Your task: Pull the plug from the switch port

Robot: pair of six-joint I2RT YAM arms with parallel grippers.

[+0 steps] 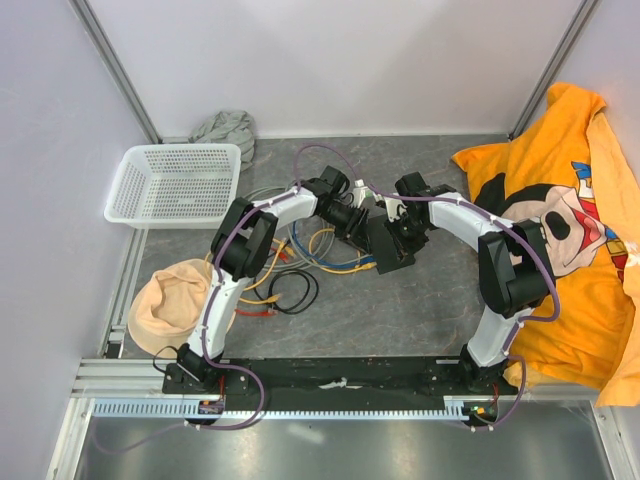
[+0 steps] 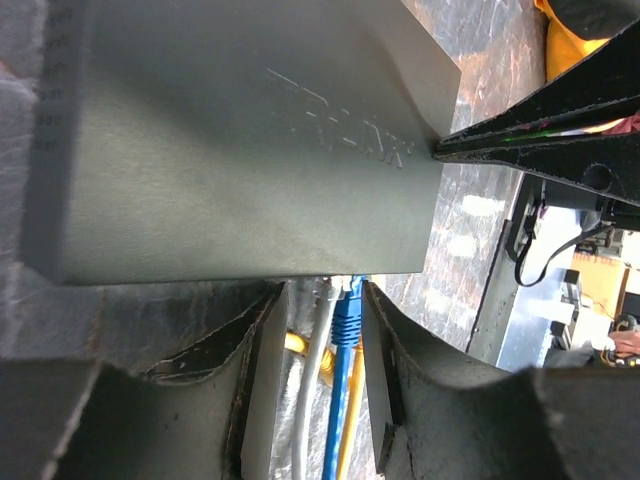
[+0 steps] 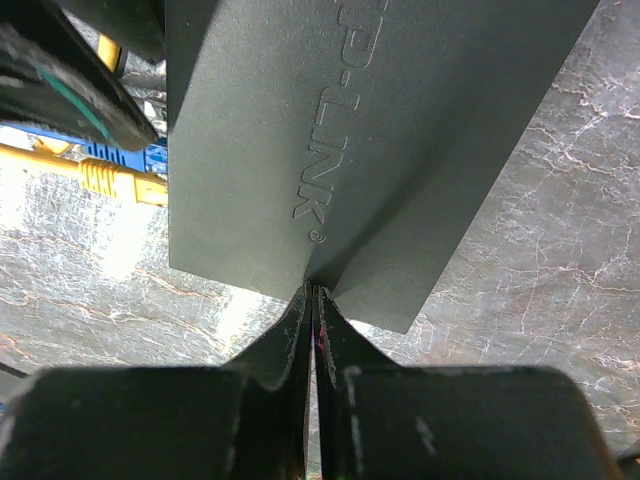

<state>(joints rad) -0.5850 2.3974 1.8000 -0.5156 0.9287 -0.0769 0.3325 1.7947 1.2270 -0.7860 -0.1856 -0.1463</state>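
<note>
Here, at the far left of the dark grey marbled tabletop (image 1: 400,320), a white plastic lattice basket (image 1: 175,185) sits near a crumpled peach cloth (image 1: 172,305). A bunched grey rag (image 1: 225,128) lies by the back wall. Further in, a loose tangle of yellow, blue, black and grey cables (image 1: 300,255) spreads across the surface and runs to the switch.

The left end effector (image 2: 322,300) reaches over this tangle to the socket edge of the flat matte-black rectangular switch (image 1: 385,245). Its fingers (image 2: 255,370) stand at a narrow gap. Between them sit the blue plug (image 2: 347,315), seated in a port, and a pale grey cable (image 2: 318,350) just beside it. The plug lies against one finger, while the other finger stands apart from the grey cable. A yellow cable shows behind them.

The switch lies mid-tabletop, between the two arms. The right wrist view shows its embossed TP-LINK lettering, and a yellow plug (image 3: 110,178) sits next to the blue one along the socket edge.

At the short end next to the socket side, the right end effector (image 3: 313,300) has its fingers pressed together with no gap. Their tips touch the switch's top near its edge. In the left wrist view it appears as a closed black wedge meeting the box's top near the middle of its short edge.

At the far right, a rumpled orange T-shirt with a cartoon mouse print (image 1: 560,230) covers the tabletop's edge.
</note>
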